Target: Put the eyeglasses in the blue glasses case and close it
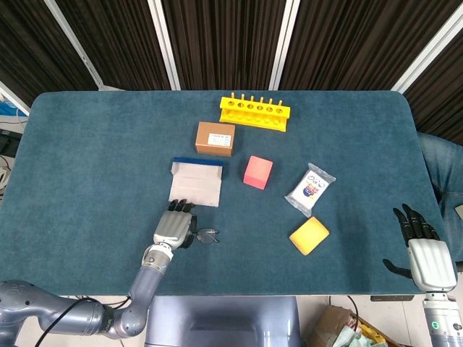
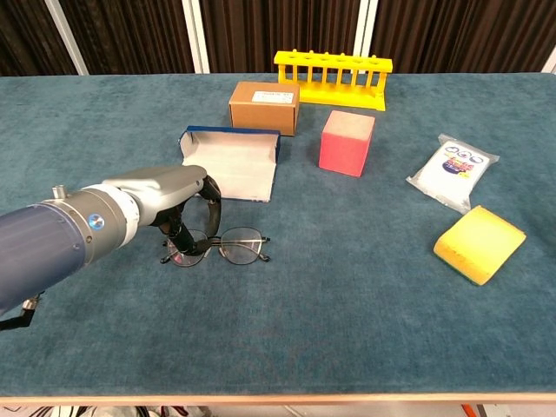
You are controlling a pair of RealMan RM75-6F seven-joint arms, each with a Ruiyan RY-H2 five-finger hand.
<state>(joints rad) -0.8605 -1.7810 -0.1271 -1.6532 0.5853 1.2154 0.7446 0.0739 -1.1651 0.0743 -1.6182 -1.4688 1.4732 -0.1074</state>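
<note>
The blue glasses case with a pale lining (image 2: 233, 162) lies open on the teal cloth table (image 2: 347, 287), nothing inside it. Just in front, the left hand (image 2: 178, 204) curls over the thin wire-rimmed eyeglasses (image 2: 228, 246), fingertips (image 2: 185, 246) on the left lens; whether it actually grips them, I cannot tell. The right hand (image 1: 427, 253) hovers with fingers spread and empty at the table's edge.

Left hand (image 2: 178, 201) down on the table (image 2: 330, 295) with dark fingers (image 2: 214, 207) curled over the near lens of the eyeglasses (image 2: 219, 246); whether actually gripping them, hard to tell. Just beyond the fingers, blue glasses case (image 2: 233, 161) lying open, brown box (image 2: 264, 107) further back, pink block (image 2: 347, 142) off toward the far side.
</note>
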